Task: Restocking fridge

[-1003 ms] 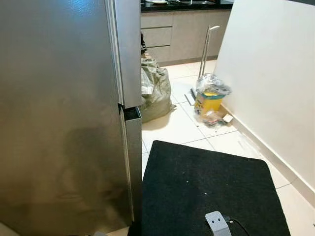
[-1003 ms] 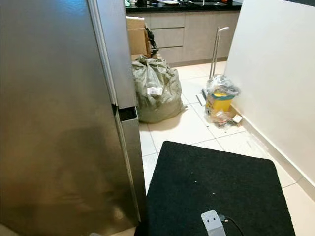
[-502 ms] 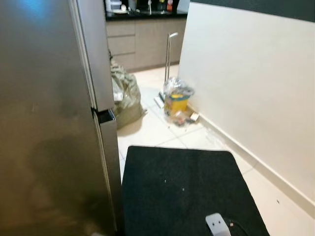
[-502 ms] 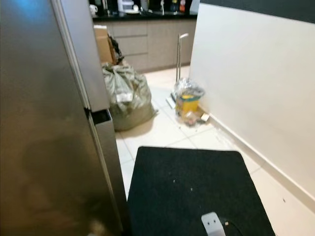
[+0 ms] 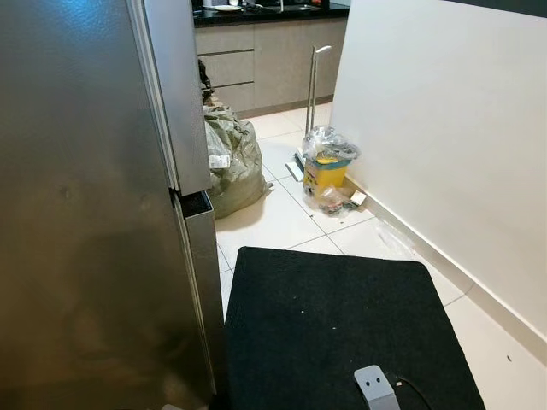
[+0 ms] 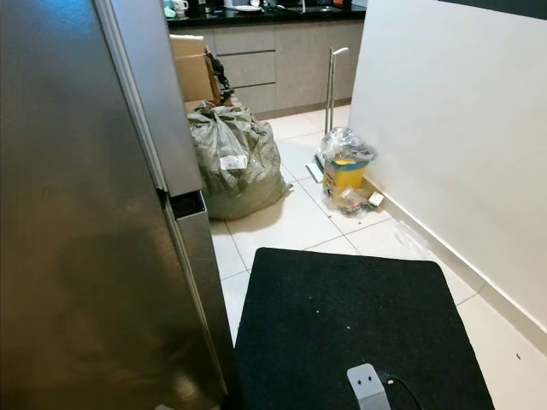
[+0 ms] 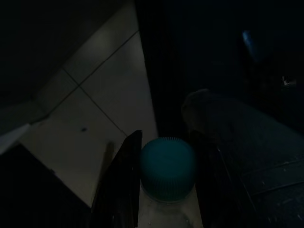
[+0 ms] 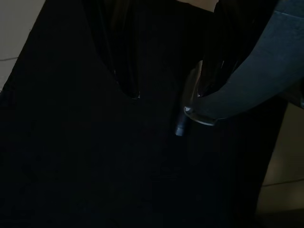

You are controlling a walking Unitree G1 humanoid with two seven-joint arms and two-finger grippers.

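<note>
Black mat (image 5: 342, 325) on pale tiled floor (image 5: 282, 218) beside white wall (image 5: 444, 128)

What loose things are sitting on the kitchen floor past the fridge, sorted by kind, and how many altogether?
Tied grey-green sacks: 1
Brown cardboard boxes: 1
Yellow tubs wrapped in clear plastic: 1
Upright metal-handled dustpans: 1
Black floor mats: 1
Total: 5

Steel-grey, black and cream kitchen

Brushed steel-grey fridge door (image 5: 85, 213), plain black floor mat (image 5: 342, 333), cream floor tiles (image 5: 273, 222), olive-green sack (image 6: 235, 162), yellow bin (image 5: 327, 171); bottle's ribbed cap (image 7: 167, 164) seemingly teal.
</note>
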